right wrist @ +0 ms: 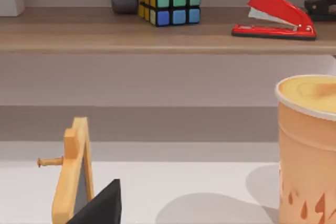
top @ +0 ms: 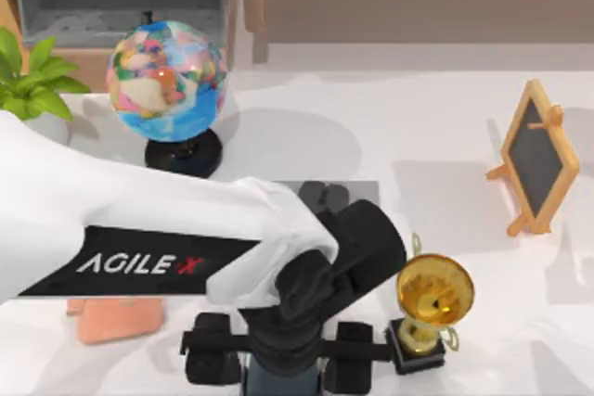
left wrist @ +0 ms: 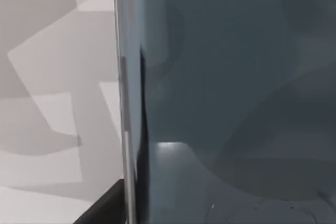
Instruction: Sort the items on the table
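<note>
— Since you asked for writing first: what can you read?

— On the white shell of my left arm (top: pixel 139 220) a black panel carries "AGILEX" in white letters, the X in red. No other lettering is legible to me.

— Largest things first, then.

— The table (top: pixel 390 146) is a wide, flat white top with faint marbling. My left arm reaches in from the left across it, and the left gripper (top: pixel 283 359) sits at the near edge, its black finger blocks spread to either side of a slate-grey slab, the smartphone (top: pixel 278 379). In the left wrist view the smartphone (left wrist: pixel 236 93) is a smooth, glossy dark panel with a thin metallic edge, very close to the camera. Whether the fingers press its sides I cannot tell.

— And around it?

— A colourful globe (top: pixel 167 67) on a black round base stands far left. A small wooden easel chalkboard (top: pixel 538 157) stands right. A shiny gold trophy (top: pixel 432 296) on a black plinth is just beside the gripper. A flat salmon-pink object (top: pixel 119 318) lies under the arm.

— Containers?

— In the right wrist view, a peach paper cup (right wrist: pixel 307 150) with a lid-like pale top; contents hidden.
</note>
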